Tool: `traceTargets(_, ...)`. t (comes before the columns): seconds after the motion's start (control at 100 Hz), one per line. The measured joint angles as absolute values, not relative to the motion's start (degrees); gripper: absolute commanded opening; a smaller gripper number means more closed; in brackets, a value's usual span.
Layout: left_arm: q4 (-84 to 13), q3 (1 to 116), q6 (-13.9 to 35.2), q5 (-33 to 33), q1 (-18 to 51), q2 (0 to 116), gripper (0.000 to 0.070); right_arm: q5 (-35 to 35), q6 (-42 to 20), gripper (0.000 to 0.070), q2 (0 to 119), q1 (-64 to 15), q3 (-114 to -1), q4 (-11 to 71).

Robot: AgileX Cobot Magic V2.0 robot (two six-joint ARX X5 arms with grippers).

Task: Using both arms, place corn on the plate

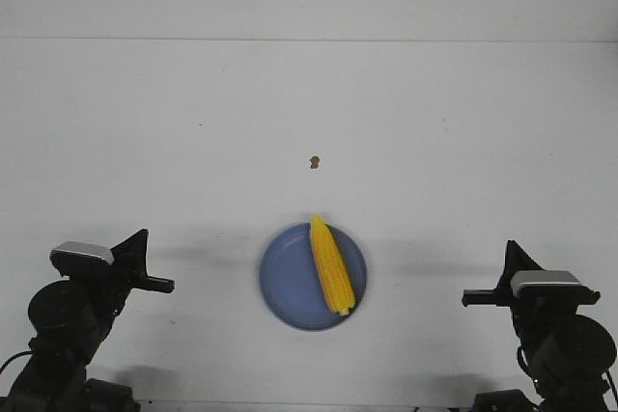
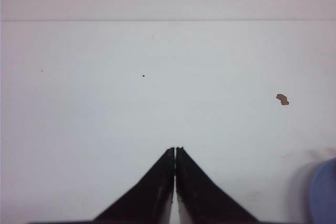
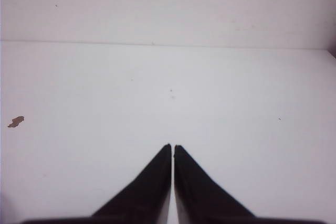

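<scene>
The yellow corn (image 1: 329,265) lies on the round blue plate (image 1: 286,282) near the table's front middle, its pointed tip reaching just past the plate's far rim. My left gripper (image 1: 143,234) is shut and empty at the front left, well apart from the plate; its wrist view shows the closed jaws (image 2: 175,148) over bare table and a sliver of the plate (image 2: 324,192). My right gripper (image 1: 509,245) is shut and empty at the front right; its wrist view shows closed jaws (image 3: 172,146) over bare table.
A small brown speck (image 1: 314,161) lies on the white table beyond the plate; it also shows in the left wrist view (image 2: 282,99) and the right wrist view (image 3: 16,122). The table's far edge meets a white wall.
</scene>
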State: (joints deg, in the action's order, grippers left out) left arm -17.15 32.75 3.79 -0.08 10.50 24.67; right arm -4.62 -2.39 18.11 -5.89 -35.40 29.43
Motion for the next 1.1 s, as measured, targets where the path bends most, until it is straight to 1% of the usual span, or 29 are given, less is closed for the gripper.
traceTargets(0.73,-16.82,32.60,3.44,-0.08,10.50,22.74,0.0015,-4.62,-2.39,0.0012,18.11,-5.89,-35.40,29.43)
traceTargets(0.85,-12.14,29.04,3.22,-0.08,10.50,19.53,0.0015,-4.62,-2.39,0.0012,18.11,-5.89,-35.40,29.43)
traceTargets(1.0,-2.15,20.12,2.76,-0.08,10.50,14.52,0.0015,-4.64,-2.39,0.0012,18.11,-5.89,-35.40,29.43)
traceTargets(1.1,0.91,14.61,2.48,-0.08,10.50,10.63,0.0015,-4.62,-2.39,0.0012,18.11,-5.89,-35.40,29.43)
